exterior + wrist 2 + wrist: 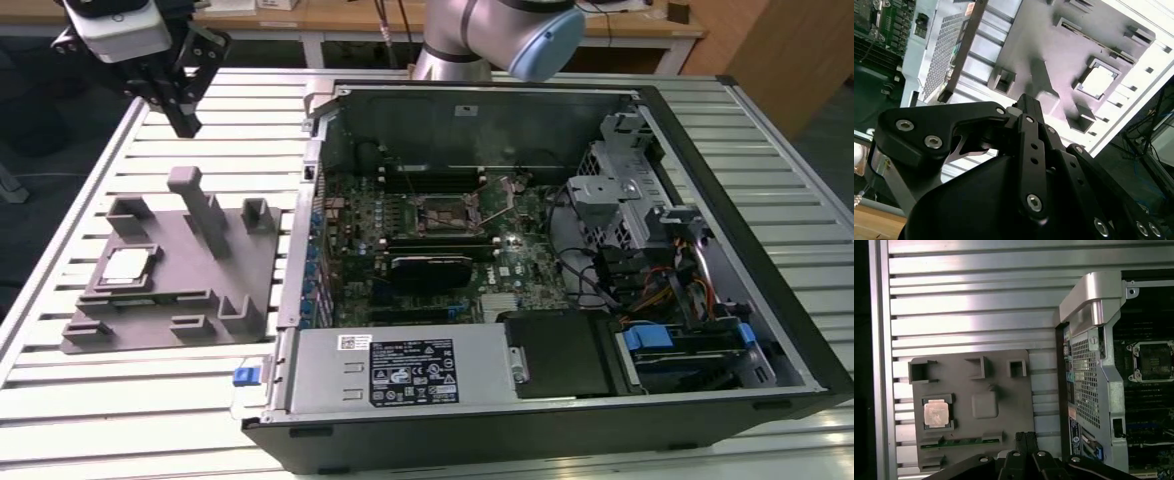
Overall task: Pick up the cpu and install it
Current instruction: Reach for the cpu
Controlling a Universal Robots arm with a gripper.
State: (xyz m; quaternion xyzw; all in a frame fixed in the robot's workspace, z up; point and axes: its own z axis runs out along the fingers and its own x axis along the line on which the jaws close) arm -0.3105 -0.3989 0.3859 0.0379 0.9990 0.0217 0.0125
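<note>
The cpu is a small silver square lying flat in a recess of the grey fixture, on the exterior view's left. Both wrist views show the cpu in its pocket. My gripper hangs well above the slatted table beyond the fixture's far edge, apart from the cpu. Its fingers are pressed together with nothing between them, so it is shut. The open socket sits on the motherboard inside the computer case, its lever raised.
The open computer case lies on its side on the exterior view's right, with drive cages, cables and a power supply inside. Upright posts rise from the fixture. The slatted metal table reaches its edge just past the fixture.
</note>
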